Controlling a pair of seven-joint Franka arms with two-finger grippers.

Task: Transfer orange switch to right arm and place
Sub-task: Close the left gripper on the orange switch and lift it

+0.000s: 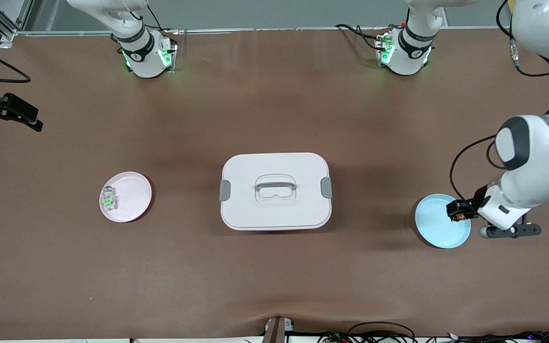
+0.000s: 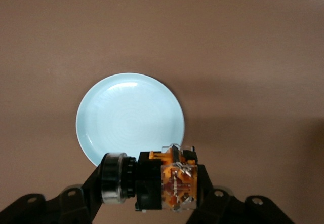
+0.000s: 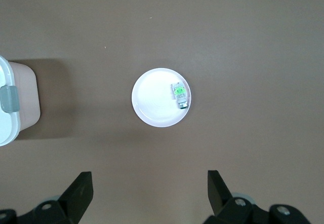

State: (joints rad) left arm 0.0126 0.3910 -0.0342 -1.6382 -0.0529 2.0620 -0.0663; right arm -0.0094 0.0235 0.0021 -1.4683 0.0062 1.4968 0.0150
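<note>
The orange switch (image 2: 174, 181) is a small black block with an orange middle and a silver ring at one end. My left gripper (image 2: 152, 183) is shut on it, one finger on each side. In the front view the left gripper (image 1: 460, 210) holds the switch (image 1: 460, 216) just above the edge of a light blue plate (image 1: 436, 224) at the left arm's end of the table. The plate (image 2: 126, 117) has nothing on it. My right gripper (image 3: 149, 178) is open and empty, hanging high over the table near a pink plate (image 3: 154, 100).
A white lidded box (image 1: 274, 190) with a grey handle and side clips stands mid-table. The pink plate (image 1: 134, 195) toward the right arm's end carries a clear-and-green small block (image 1: 109, 199). Cables lie along the table edge nearest the front camera.
</note>
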